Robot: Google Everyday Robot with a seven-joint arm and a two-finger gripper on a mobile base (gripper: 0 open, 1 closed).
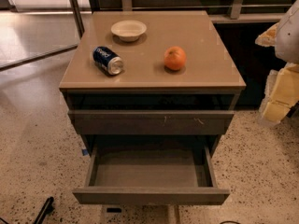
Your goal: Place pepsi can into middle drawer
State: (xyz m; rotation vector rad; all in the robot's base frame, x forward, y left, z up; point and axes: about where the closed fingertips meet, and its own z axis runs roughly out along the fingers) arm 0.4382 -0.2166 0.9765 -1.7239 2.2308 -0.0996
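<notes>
The pepsi can (108, 60), dark blue with a silver end, lies on its side on the left part of the tan cabinet top (205, 73). The middle drawer (150, 196) is pulled far out below; its flat grey floor is bare. My gripper (276, 99), white and pale yellow, hangs at the right edge of the camera view. It is beside the cabinet, higher than its top, well right of the can, and it holds nothing that I can see.
An orange (175, 58) sits on the top to the right of the can, and a cream bowl (128, 30) stands at the back. A drawer front with pale scuffs (152, 122) juts out slightly above the open drawer. Speckled floor surrounds the cabinet.
</notes>
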